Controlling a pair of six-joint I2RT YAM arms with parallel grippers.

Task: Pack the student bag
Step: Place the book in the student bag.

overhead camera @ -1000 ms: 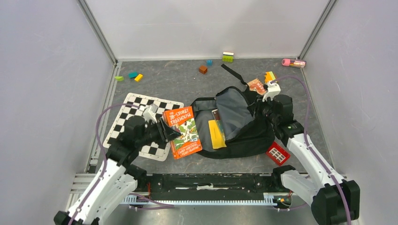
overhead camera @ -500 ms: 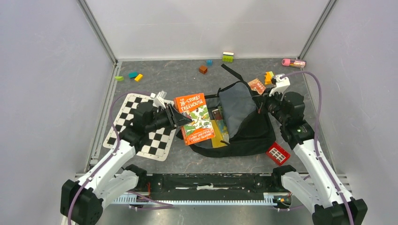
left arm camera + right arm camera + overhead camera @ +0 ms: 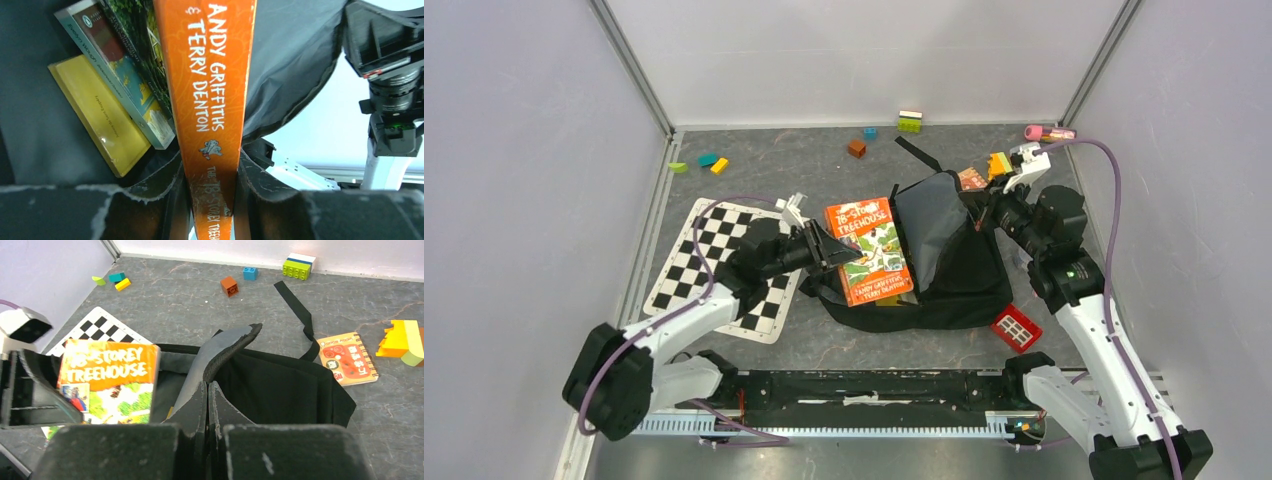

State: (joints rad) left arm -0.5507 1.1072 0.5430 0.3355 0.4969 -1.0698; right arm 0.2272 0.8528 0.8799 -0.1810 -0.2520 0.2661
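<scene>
Above the open student bag (image 3: 959, 280), I see my left gripper (image 3: 829, 247) clamped on the orange book (image 3: 871, 250), my right gripper (image 3: 208, 390) pinched tight on the bag's raised edge.

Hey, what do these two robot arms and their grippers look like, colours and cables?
Both the left arm and right arm have white shells and black joints. The left gripper and right gripper are black, with two flat matte fingers, edges scuffed pale. A purple cable loops along each arm; a white block sits at each wrist. A green light glows on the right arm.
</scene>
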